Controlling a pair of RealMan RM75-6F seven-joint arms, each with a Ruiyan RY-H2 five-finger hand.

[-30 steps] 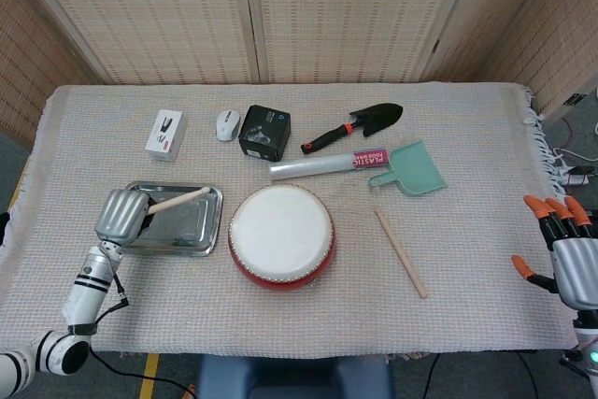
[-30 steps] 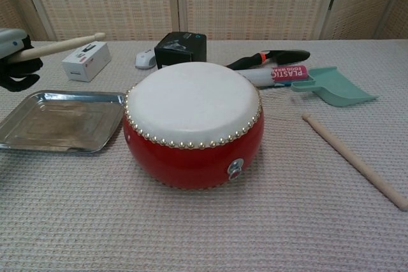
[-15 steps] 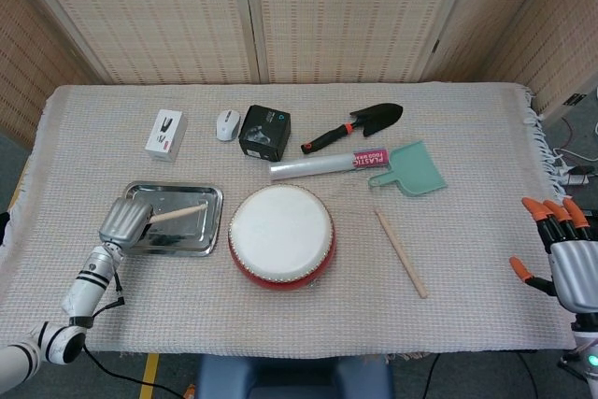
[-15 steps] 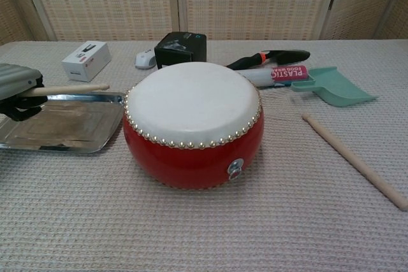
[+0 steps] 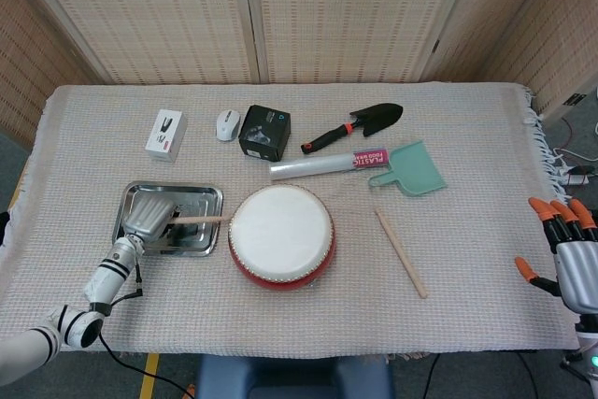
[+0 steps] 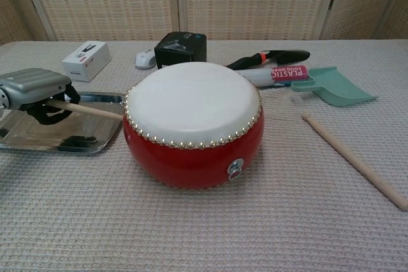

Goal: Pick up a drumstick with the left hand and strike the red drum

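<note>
Your left hand [image 5: 149,220] grips a drumstick [image 5: 199,220] over the steel tray [image 5: 207,195] at the left of the table, fingers wrapped around the handle end. In the chest view the same hand [image 6: 35,87] holds the stick [image 6: 89,111] slanting down toward the red drum [image 6: 191,151], its tip at the drum's left edge; whether it touches the skin cannot be told.

Behind the tray, near the back of the cloth-covered table [image 5: 486,128], you have a white box [image 5: 165,134], then a white mouse [image 5: 227,124] just beside a black box [image 5: 264,132].

The red drum [image 5: 281,235] sits at the centre, white head up, just right of the tray.

Behind and right of the drum lies a roll of plastic food wrap [image 5: 327,165], and behind that a black trowel with a red-banded handle [image 5: 353,126]. A teal scoop [image 5: 411,170] rests at the wrap's right end.

A second drumstick [image 5: 401,252] lies flat on the cloth right of the drum, apart from it.

At the far right edge, your right hand [image 5: 572,263] hangs off the table, orange-tipped fingers spread and holding nothing.
</note>
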